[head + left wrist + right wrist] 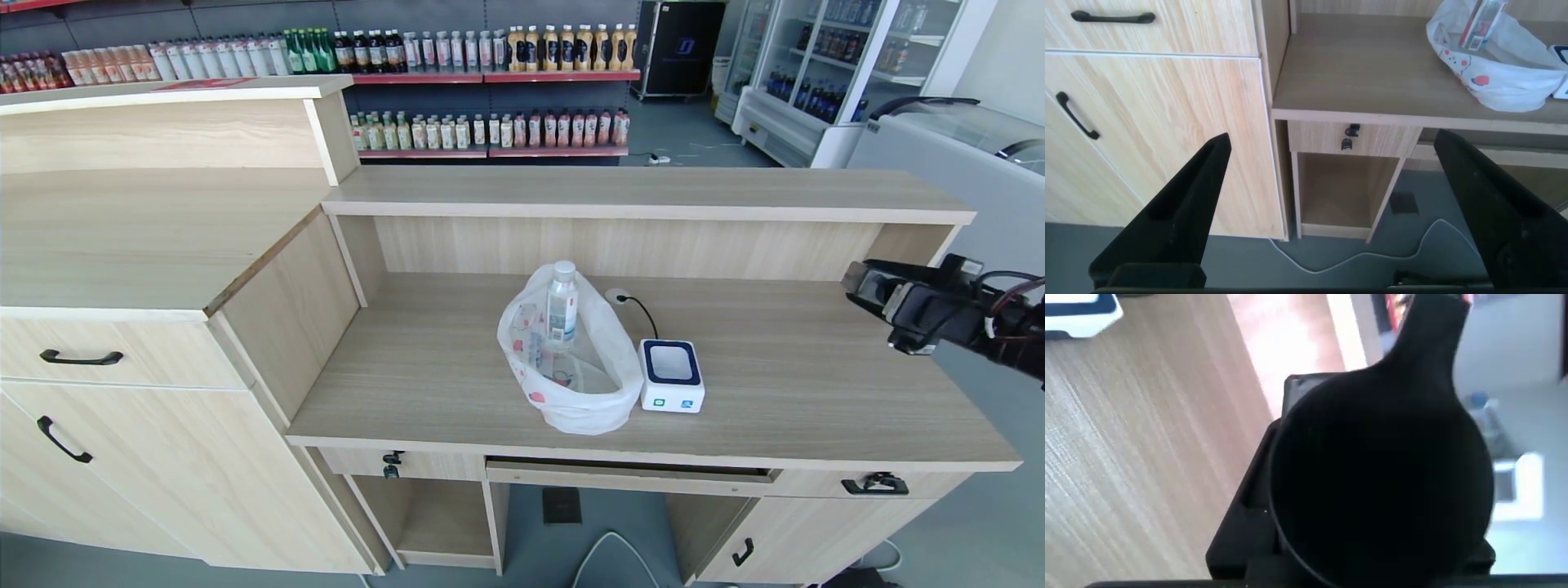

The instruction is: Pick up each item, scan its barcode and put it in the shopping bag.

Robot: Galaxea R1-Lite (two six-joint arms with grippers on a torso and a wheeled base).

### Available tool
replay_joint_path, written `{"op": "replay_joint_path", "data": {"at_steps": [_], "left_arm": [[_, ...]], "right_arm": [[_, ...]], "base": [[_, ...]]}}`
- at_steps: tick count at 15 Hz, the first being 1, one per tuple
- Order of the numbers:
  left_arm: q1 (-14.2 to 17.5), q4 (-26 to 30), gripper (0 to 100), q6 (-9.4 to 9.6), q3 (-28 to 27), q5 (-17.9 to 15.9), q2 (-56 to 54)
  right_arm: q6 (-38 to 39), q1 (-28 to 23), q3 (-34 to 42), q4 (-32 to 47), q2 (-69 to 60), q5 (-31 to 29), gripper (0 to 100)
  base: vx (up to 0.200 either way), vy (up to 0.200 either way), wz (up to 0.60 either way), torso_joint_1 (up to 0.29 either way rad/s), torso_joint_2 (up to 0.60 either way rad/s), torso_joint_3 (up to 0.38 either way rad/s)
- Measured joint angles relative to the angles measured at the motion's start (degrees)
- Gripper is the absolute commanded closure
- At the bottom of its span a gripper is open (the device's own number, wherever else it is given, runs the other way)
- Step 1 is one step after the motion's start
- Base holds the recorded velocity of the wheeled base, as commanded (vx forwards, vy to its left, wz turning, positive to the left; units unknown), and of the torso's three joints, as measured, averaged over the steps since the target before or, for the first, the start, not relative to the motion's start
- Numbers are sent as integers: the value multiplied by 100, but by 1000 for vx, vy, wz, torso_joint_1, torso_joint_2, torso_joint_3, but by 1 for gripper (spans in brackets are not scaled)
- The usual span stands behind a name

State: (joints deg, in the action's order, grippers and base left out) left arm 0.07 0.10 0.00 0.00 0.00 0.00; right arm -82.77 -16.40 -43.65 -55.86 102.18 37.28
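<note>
- Bottle (562,306) stood upright inside shopping bag (571,404) on counter (816,384), scanner (671,374) just beside bag
- Left gripper (1331,143) jaws spread wide, holding nothing, raised before counter front
- Right gripper (867,287) above counter's right end; jaws closed on a black object

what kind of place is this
Most likely a small shop's checkout: shelves of bottled drinks behind, glass-door fridges to the side, and a barcode scanner beside a shopping bag on the wooden counter.

Retail shop: checkout counter (816,384) is stretching left of the right claw (861,290); shelves of bottled drinks (490,78) are standing far beyond it; glass-door fridges (824,65) are standing beyond it too.
</note>
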Motion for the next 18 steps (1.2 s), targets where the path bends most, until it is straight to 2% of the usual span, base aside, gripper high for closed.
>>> {"op": "replay_joint_path", "data": {"at_steps": [2,4,6,10,12,15,18], "left_arm": [[0,0,0,0,0,0,0],[2,0,0,0,0,0,0],[-2,0,0,0,0,0,0],[0,0,0,0,0,0,0],[0,0,0,0,0,0,0],[2,0,0,0,0,0,0],[0,0,0,2,0,0,0]], "right_arm": [[-2049,343,647,-551,-688,903,100],[-3858,1103,926,-1018,-1045,1401,100],[-4719,1966,1062,-1265,-1217,1691,100],[-5767,4018,1213,-1345,-1387,1804,100],[-6133,4803,1295,-1331,-1437,1812,100],[-6517,5564,1389,-655,-1588,1785,100],[-6287,5661,1403,-165,-1812,1770,100]], "base": [[0,0,0,0,0,0],[0,0,0,0,0,0],[0,0,0,0,0,0],[0,0,0,0,0,0],[0,0,0,0,0,0],[0,0,0,0,0,0],[0,0,0,0,0,0]]}}
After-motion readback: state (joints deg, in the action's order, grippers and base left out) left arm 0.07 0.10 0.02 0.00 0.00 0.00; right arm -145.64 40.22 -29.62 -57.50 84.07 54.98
